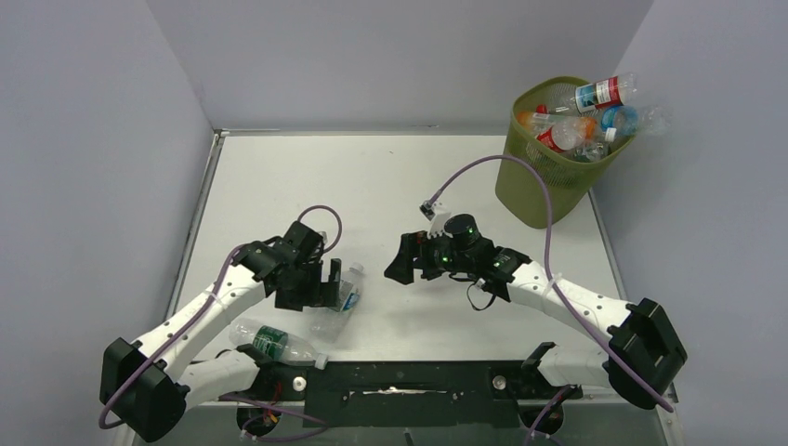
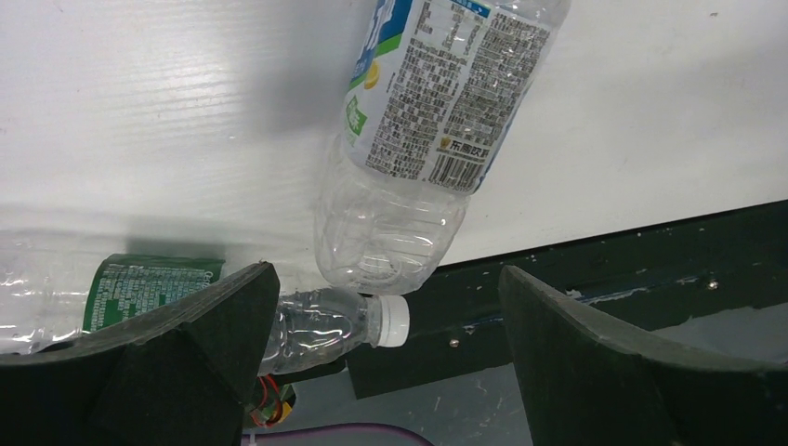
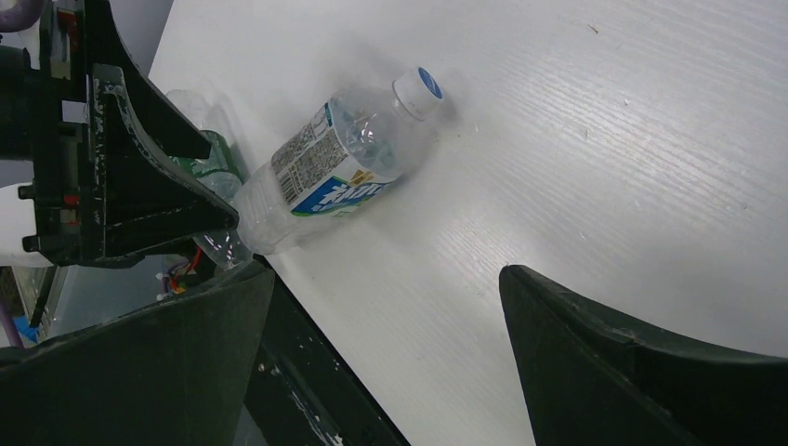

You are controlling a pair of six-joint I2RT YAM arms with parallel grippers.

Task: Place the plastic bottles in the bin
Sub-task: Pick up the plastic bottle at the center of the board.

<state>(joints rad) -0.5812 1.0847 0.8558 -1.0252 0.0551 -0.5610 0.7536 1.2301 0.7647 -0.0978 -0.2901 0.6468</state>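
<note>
Left hand (image 1: pixel 334 286) is spread wide, gripping nothing. Its jaws are aimed at the blue-label bottle (image 1: pixel 348 297) lying just ahead on the worktop (image 1: pixel 390 177), prob. lined up for a grab. Right hand (image 1: pixel 398 265) is also open & empty, facing that bottle from the other side. Green-label bottle (image 1: pixel 272 341) lies nearer the bases. The bin (image 1: pixel 534 186) stands at the far right, well apart, heaped w/ bottles — so a long carry, I'd judge.

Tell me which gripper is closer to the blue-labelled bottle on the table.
Left. The left gripper, open, is right beside the blue-labelled bottle; the right gripper, also open, stands clear of it, off to its right.
</note>
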